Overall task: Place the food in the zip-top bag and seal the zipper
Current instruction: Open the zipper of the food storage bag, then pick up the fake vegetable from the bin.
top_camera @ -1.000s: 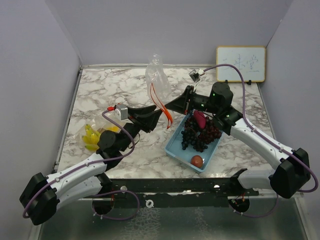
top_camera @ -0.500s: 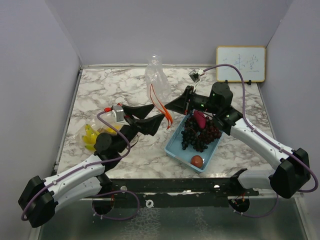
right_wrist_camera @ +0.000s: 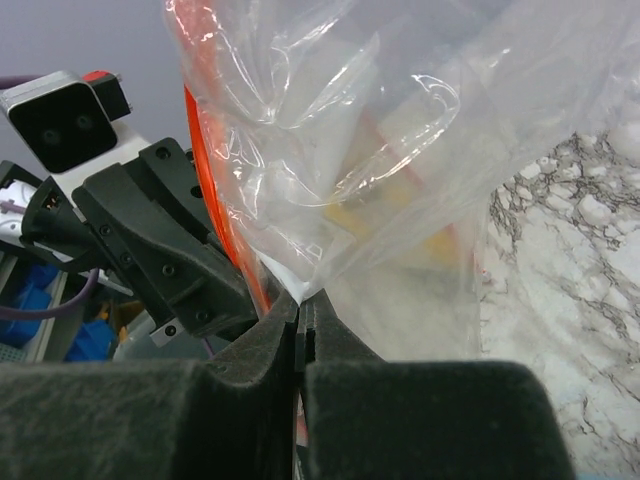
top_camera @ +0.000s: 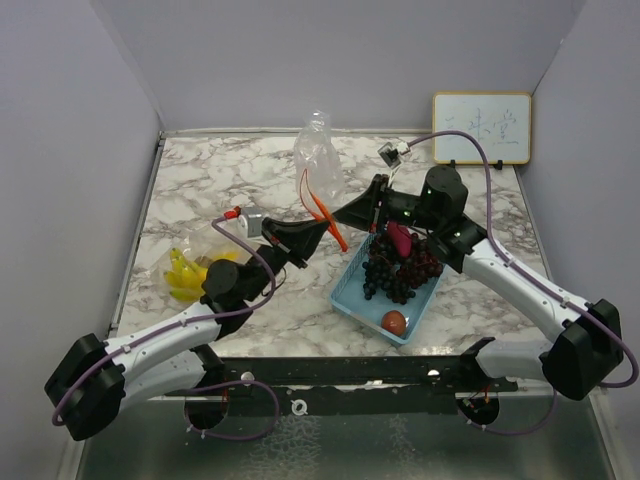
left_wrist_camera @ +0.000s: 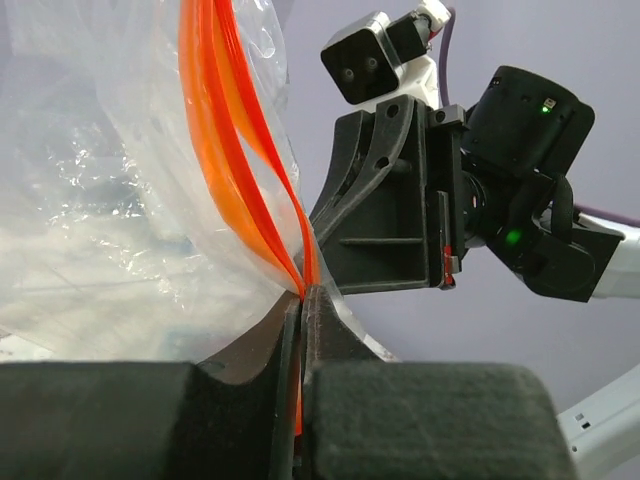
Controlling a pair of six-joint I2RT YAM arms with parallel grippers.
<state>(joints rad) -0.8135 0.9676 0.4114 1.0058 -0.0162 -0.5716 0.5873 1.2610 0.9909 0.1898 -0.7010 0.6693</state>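
Marble-patterned white and grey table top [top_camera: 200, 180] fills the booth floor, with plain lilac walls behind. Both arms meet over its middle at the clear plastic zip-top bag [top_camera: 318, 158], which stands up off the table toward the back wall.

My left gripper [left_wrist_camera: 303, 295] is clenched on the bag's orange zipper strip [left_wrist_camera: 235, 150] at its lower end. The right gripper [right_wrist_camera: 299, 300] is clamped on the bag's edge from the opposite side, tips just beside the left's. In the left wrist view the two orange tracks part above the pinch, so the mouth gapes a little, its long axis running up and away from my jaws.

No food looks to be in the held bag yet. The cluster of dark purple grapes [top_camera: 400, 272], the magenta oblong piece [top_camera: 400, 238] and the small red round fruit [top_camera: 394, 321] lie in the light blue plastic basket [top_camera: 345, 300], just beside the pinch under the right arm. The bunch of yellow bananas [top_camera: 183, 275] lies well apart, beside the left arm. I judge the right arm nearer the basket and the left nearer the bananas.

The small whiteboard [top_camera: 481, 128] at back right carries faint blue handwriting I cannot read, and I see no brand labels.
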